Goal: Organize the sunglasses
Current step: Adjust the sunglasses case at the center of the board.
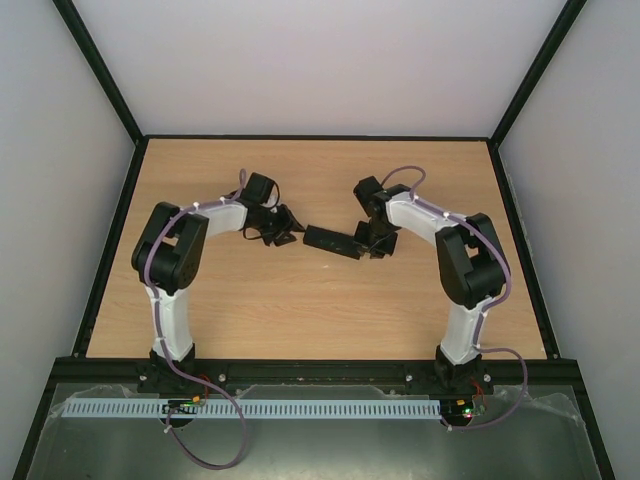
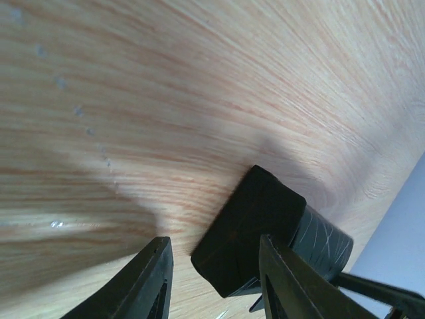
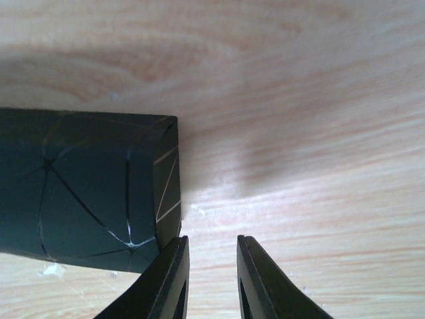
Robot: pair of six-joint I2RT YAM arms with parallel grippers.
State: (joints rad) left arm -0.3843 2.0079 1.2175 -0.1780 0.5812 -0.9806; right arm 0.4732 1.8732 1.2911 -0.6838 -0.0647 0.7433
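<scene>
The left pincer [image 2: 214, 252] stands part open at the left end of the black case [image 1: 330, 240]. It straddles that end's corner without closing on it, and wood shows between its left finger and the case. The right pincer [image 3: 211, 242] sits at the case's right end, narrowly parted and empty, one finger [image 3: 169, 279] just beside the corner. The wooden surface [image 1: 320, 170] runs on beyond the case. Where the sunglasses lie I cannot tell.

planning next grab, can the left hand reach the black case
Probably yes: the left hand is open and aimed at the near end of the black case, with nothing between them.
</scene>
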